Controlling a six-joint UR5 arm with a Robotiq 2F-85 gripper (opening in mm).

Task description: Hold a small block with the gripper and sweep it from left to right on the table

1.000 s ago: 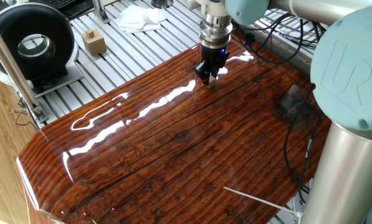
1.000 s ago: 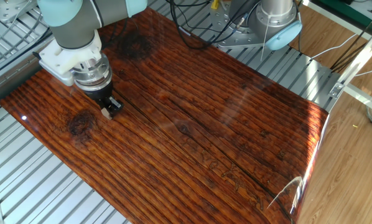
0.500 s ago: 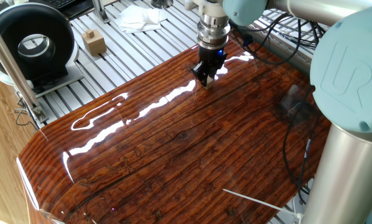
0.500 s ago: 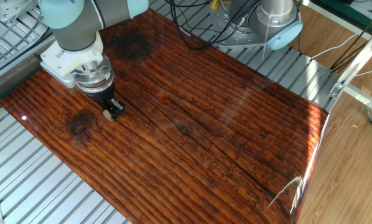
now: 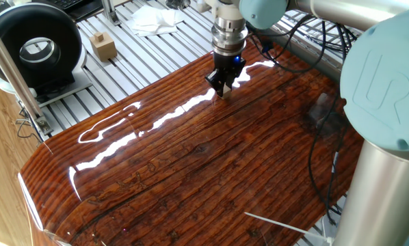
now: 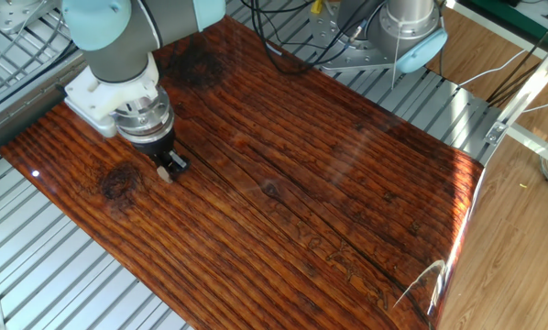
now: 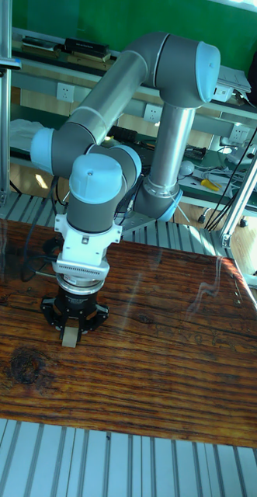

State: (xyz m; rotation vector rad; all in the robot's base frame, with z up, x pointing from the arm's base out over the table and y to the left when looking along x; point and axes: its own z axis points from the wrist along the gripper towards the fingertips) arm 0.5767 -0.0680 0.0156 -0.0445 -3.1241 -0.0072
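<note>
The gripper (image 6: 167,168) points straight down at the table (image 6: 329,192), its two black fingers closed on the small block (image 6: 165,174). In the other fixed view the block shows as a pale cube pinched between the fingertips, its lower face at the board's surface; whether it touches the wood cannot be told. In the tall fixed view the same block (image 7: 68,336) hangs below the gripper (image 7: 72,326), just above a dark knot (image 7: 26,365) in the grain. In one fixed view the gripper (image 5: 221,87) stands near the far edge of the table (image 5: 191,171), beside bright window reflections on the gloss; the block itself is barely visible there at the fingertips.

The arm (image 7: 136,101) bends over the board from its base (image 6: 398,37) at the far side, with black cables (image 5: 314,137) trailing along the table's edge. The board lies on a ribbed metal frame (image 6: 63,275). On that frame, well apart from the gripper, sit a larger tan wooden block (image 5: 103,46), a black round fan (image 5: 33,48) and a crumpled white cloth (image 5: 153,20).
</note>
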